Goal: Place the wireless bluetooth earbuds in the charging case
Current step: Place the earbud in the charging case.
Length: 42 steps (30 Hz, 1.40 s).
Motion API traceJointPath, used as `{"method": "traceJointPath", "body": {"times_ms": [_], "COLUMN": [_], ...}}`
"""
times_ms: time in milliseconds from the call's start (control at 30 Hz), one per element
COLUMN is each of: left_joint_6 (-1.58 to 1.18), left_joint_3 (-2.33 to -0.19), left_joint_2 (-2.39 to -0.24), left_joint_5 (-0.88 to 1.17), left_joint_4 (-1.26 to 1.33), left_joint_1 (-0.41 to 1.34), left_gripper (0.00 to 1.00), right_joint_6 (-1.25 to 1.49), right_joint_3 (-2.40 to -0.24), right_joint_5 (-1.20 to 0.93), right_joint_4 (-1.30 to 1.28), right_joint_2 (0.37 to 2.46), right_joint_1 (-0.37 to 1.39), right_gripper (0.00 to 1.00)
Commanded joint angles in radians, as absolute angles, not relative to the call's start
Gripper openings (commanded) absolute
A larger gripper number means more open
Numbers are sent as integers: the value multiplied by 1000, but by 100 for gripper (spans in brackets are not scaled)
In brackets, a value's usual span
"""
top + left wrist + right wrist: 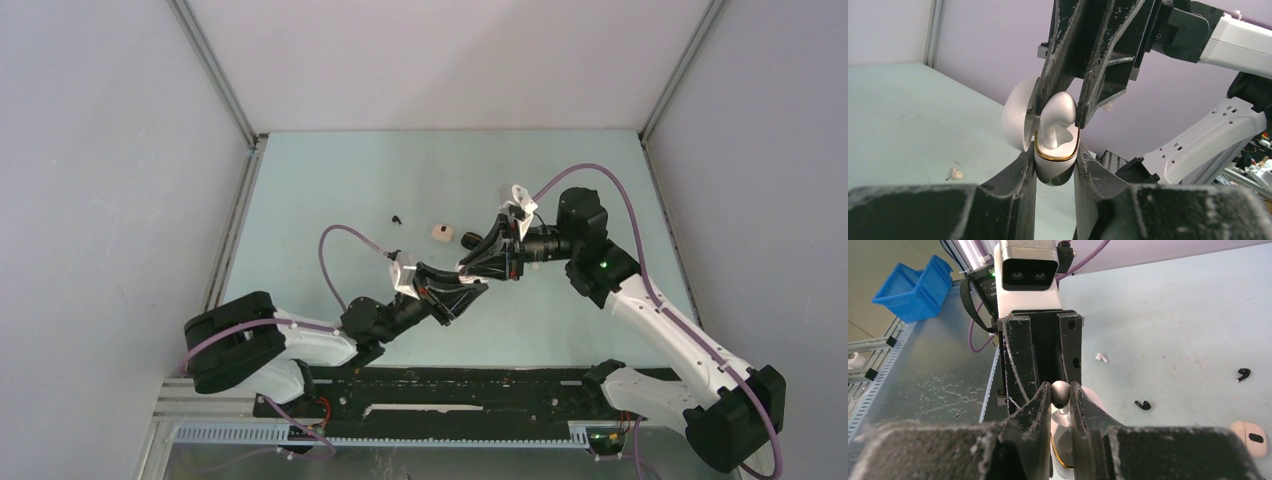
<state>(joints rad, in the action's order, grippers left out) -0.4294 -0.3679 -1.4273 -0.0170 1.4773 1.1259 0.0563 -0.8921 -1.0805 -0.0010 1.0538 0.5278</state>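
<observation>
The right gripper [1060, 391] is nearly closed, pinching a white earbud [1058, 120] by its head so the stem points down. Directly beneath its tips sits the open white case [1054, 174], lid [1015, 117] swung aside. The left gripper [1055, 159] clamps the case to hold it steady, mouth up. The earbud looks partly seated. Farther out, a black earbud [1143, 404] lies loose on the table [330, 180].

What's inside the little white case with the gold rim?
A white earbud, stem down, pinched by the right pincer. Its stem tip and the rest of the inside are hidden by the case wall and that pincer.
</observation>
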Motion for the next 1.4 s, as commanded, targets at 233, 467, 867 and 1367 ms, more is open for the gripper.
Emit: {"method": "traceJointPath", "body": {"times_ms": [233,467,867,1367], "left_joint_6": [-435,-424,-359,-348], "left_joint_3": [-362,-358,-381,-374], "left_joint_2": [-1418,-1416,-1379,-1372], "left_joint_5": [-38,-35,-8,18], "left_joint_4": [1583,1580,1457,1448], "left_joint_1": [1119,1118,1118,1118], "left_gripper": [0,0,0,0], "right_joint_6": [29,2,-43,-49], "right_joint_3": [-884,-884,-885,-885], "right_joint_5": [-1079,-1084,-1019,-1020], "right_joint_4": [5,-55,-84,-96], "right_joint_2": [1046,1045,1059,1056], "right_joint_1": [515,517,543,546], "right_gripper": [3,3,12,33]}}
